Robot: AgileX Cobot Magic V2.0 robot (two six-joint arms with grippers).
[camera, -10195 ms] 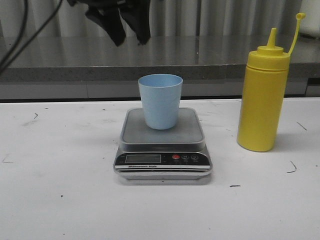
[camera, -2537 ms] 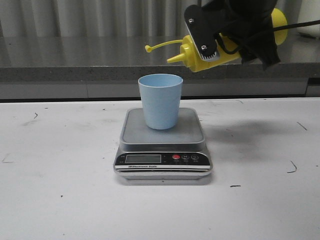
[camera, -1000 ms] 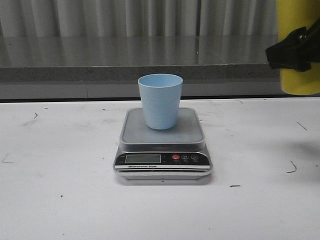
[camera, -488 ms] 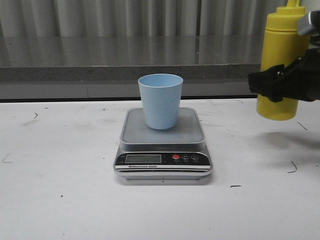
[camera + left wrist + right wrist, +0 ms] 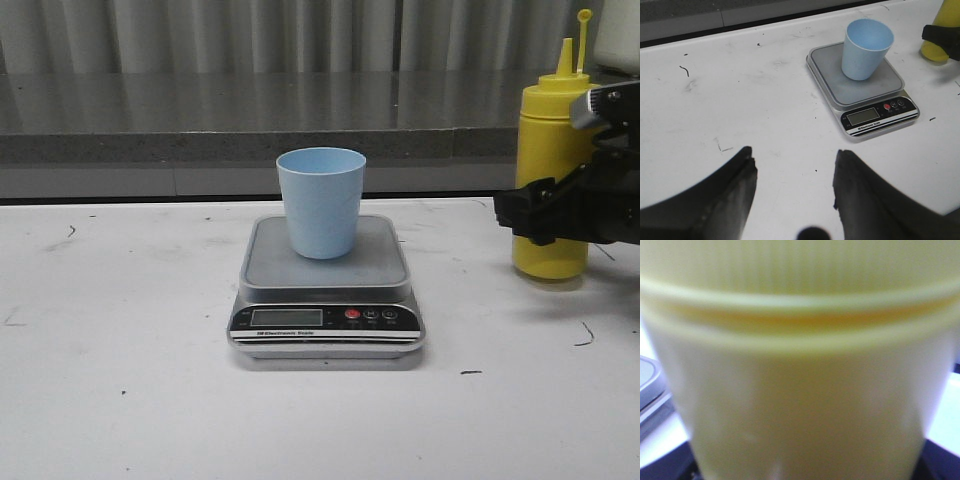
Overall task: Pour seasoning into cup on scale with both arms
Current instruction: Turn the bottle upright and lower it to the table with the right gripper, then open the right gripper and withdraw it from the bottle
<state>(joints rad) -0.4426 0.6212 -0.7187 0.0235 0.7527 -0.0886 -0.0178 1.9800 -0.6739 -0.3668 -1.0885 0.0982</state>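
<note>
The light blue cup (image 5: 321,203) stands upright on the steel platform of the silver scale (image 5: 380,262) at the table's middle. The yellow squeeze bottle (image 5: 550,130) is upright at the right, nozzle up and cap tether raised, its base just above the table surface. My right gripper (image 5: 545,215) is shut around the bottle's lower body. In the right wrist view the bottle (image 5: 800,365) fills the frame and the fingertips show at the bottom corners. My left gripper (image 5: 794,165) is open and empty above the table, left of and nearer than the scale (image 5: 830,60) and cup (image 5: 866,47).
A grey counter ledge (image 5: 200,145) runs along the back of the white table (image 5: 120,400). The bottle's base (image 5: 935,52) and the right gripper show at the far right in the left wrist view. The scale's edge (image 5: 650,385) shows beside the bottle in the right wrist view.
The right gripper has brought the bottle back from its tilt over the cup to upright, then lowered it at the right, down close to the table. The cup and scale have not moved.
</note>
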